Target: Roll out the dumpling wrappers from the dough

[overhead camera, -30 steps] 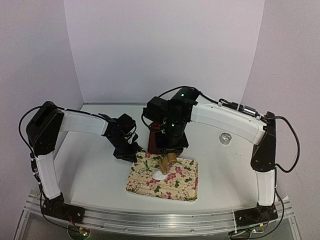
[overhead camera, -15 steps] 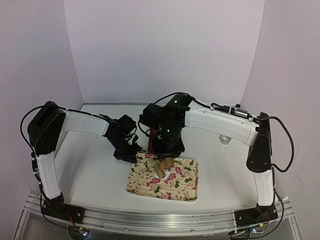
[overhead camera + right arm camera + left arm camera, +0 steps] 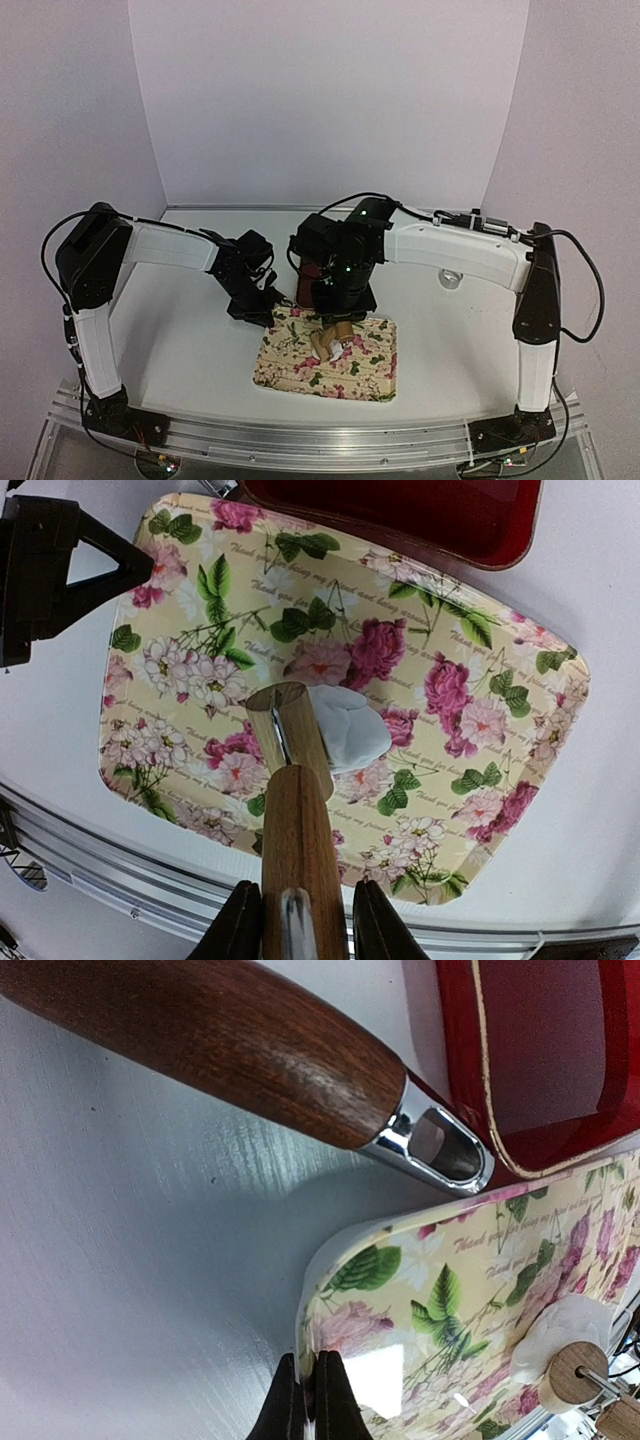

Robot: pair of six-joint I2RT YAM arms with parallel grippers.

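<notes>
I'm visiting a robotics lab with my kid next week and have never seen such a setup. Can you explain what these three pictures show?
These are two robot arms bolted at a table's near edge, each ending in a two-finger gripper. The wide picture comes from a fixed camera above and behind them; the other two come from a camera on each wrist. On the white table lies a floral tray with a lump of white dough on it. The right gripper holds a wooden rolling pin, its end at the dough. The left gripper pinches the tray's rim. Nearby are a red tray, a wooden-handled tool and a small metal ring.
</notes>
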